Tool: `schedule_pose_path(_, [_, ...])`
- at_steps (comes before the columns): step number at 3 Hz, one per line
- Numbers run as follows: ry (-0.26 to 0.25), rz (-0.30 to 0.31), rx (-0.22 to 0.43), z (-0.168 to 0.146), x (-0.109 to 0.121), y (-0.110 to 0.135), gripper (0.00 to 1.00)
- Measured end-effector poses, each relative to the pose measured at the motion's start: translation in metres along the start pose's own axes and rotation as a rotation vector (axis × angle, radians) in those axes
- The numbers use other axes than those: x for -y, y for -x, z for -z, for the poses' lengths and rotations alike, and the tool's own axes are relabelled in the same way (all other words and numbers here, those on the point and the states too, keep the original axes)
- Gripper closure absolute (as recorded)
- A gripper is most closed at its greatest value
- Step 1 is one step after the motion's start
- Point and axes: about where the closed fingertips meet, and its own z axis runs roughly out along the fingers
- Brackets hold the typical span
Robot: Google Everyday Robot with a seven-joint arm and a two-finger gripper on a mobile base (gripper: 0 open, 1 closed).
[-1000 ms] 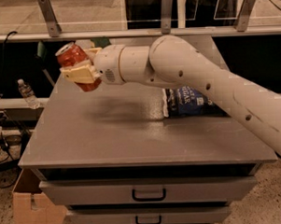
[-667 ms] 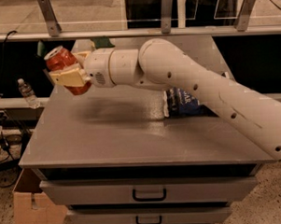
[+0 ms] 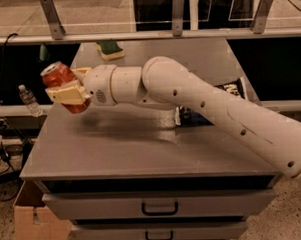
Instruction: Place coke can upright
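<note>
The coke can [image 3: 60, 79], red with a silver top, is held in my gripper [image 3: 71, 88] above the left edge of the grey cabinet top [image 3: 136, 142]. The can is tilted, its top pointing up and to the left. The cream fingers [image 3: 67, 94] are shut on the can's body. My white arm reaches in from the lower right across the top. The can's lower end sticks out below the fingers.
A dark blue chip bag [image 3: 224, 96] lies on the right part of the top, partly behind my arm. A green and yellow sponge [image 3: 110, 50] lies at the back. A water bottle [image 3: 28, 101] stands on a ledge at left. A cardboard box [image 3: 37, 222] sits on the floor at left. Drawers with handles [image 3: 159, 209] are below.
My gripper has carried the can further left, from over the top's back left part to its left edge. The can stays tilted in the grip.
</note>
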Motion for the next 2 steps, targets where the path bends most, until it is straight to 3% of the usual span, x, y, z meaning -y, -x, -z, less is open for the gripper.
schedule_pose_path(1, [-0.015, -0.008, 0.012, 0.007, 0.0, -0.008, 1.0])
schedule_pose_path(2, [-0.025, -0.011, 0.01, 0.018, 0.003, -0.018, 0.82])
